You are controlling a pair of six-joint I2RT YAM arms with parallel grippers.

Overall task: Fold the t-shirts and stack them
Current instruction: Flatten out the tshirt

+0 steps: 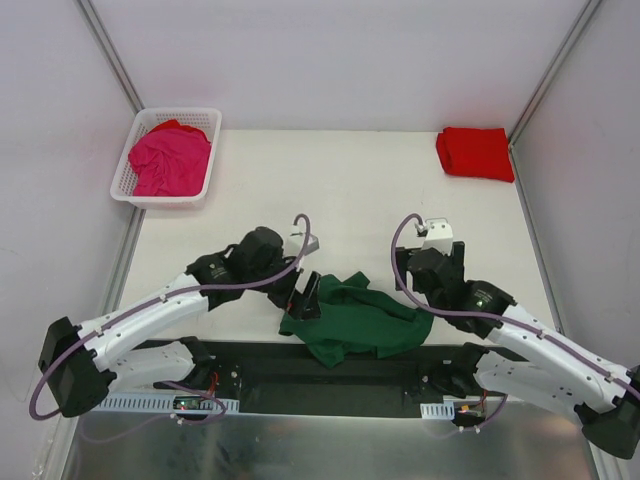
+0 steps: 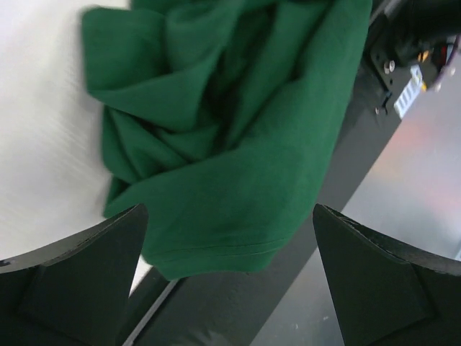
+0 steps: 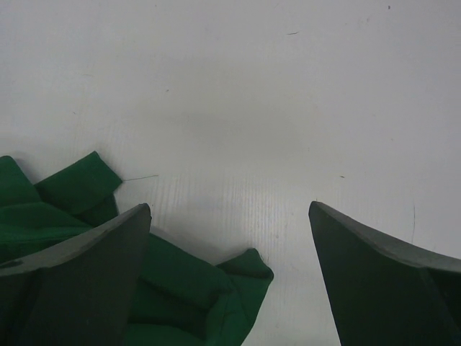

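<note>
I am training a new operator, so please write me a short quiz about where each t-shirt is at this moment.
1. True or false: the pink t-shirt lies in the white lattice basket.
2. Which one is folded? A. pink t-shirt B. red t-shirt C. green t-shirt
3. What lies crumpled between the two arms?
Key: 1 true; 2 B; 3 the green t-shirt.
</note>
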